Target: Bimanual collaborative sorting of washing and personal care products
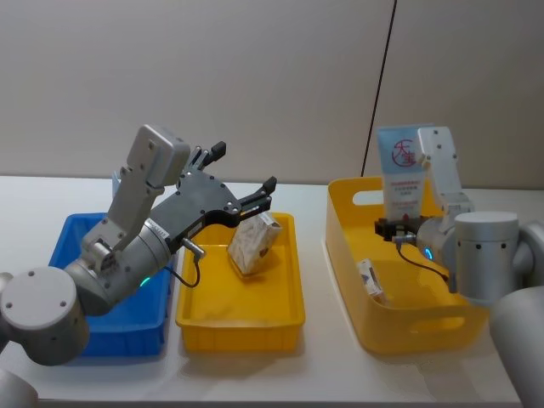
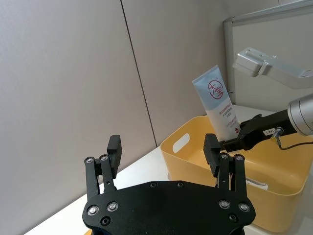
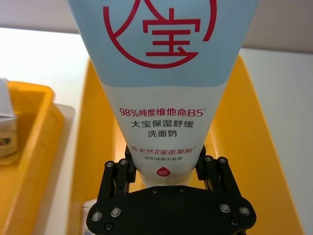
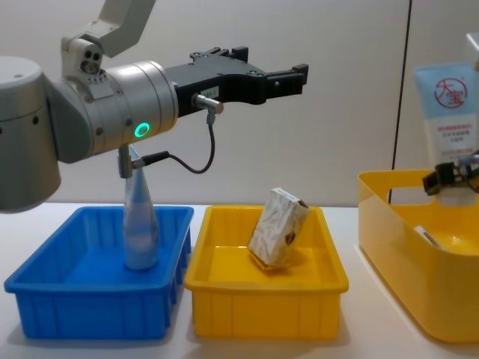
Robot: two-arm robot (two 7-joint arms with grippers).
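Patterned carton (image 4: pixel 278 226) leans in the shallow yellow tray (image 4: pixel 224 288).

The left arm bends up from the robot's shoulder and reaches forward, its dark left hand (image 1: pixel 242 177) held in the air above the shallow yellow tray (image 1: pixel 191 316), fingers spread wide apart with nothing between them. A green light glows on its wrist joint, and a thin cable loops beneath it. The right arm reaches forward, its right hand (image 1: pixel 398 228) above the deep yellow bin (image 1: pixel 344 246) to the right of that tray. Its fingers (image 3: pixel 120 171) are closed on the lower end of a pale-blue tube (image 1: pixel 403 170), which stands upright.
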